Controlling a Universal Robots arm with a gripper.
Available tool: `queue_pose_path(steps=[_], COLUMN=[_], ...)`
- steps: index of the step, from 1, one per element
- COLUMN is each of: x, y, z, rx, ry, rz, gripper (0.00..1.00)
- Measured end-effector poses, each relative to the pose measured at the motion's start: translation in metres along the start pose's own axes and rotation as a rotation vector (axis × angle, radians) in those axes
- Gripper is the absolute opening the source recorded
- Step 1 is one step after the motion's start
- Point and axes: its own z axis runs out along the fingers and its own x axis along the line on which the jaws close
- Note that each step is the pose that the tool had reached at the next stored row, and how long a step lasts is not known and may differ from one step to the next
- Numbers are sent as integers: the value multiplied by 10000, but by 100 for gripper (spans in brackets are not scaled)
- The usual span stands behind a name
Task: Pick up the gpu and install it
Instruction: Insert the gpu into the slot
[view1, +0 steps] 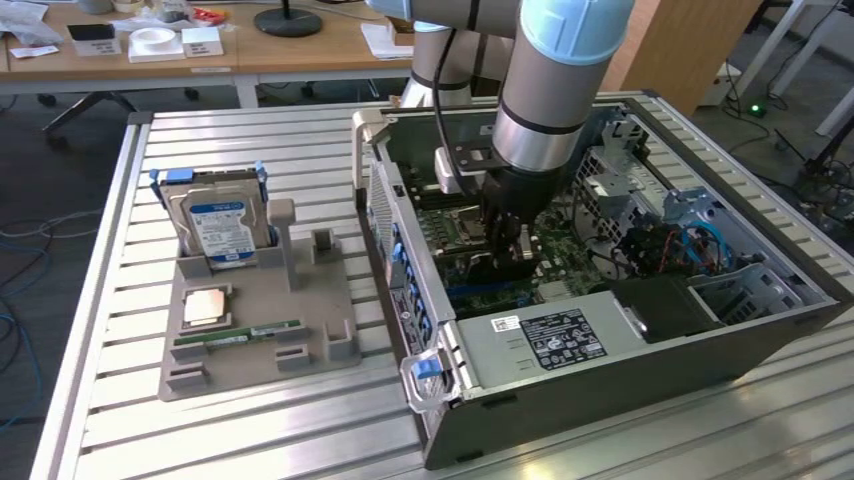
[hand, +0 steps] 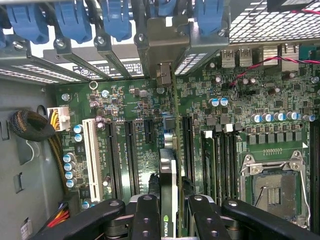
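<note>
- One arm (view1: 554, 90) reaches down into the open computer case (view1: 601, 400), which lies on its side on the table (view1: 200, 440);
- jaws clenched on the gpu (hand: 168, 170), one finger against each face;
- the card hangs edge-on over the motherboard (hand: 145, 100), among the long expansion slots; whether it touches a slot, I cannot tell;
- to the exterior view's left of the case, a grey holder (view1: 254, 350) carries a blue-labelled hard drive (view1: 220, 225) standing upright and a green memory stick (view1: 238, 333) lying flat.
</note>
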Motion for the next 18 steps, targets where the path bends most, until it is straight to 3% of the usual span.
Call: queue_pose_path(steps=[10,18], x=[2,1], y=[6,6], z=[22,19], rx=[-1,-2], ry=[4,-34], rz=[0,1], gripper=[26,26])
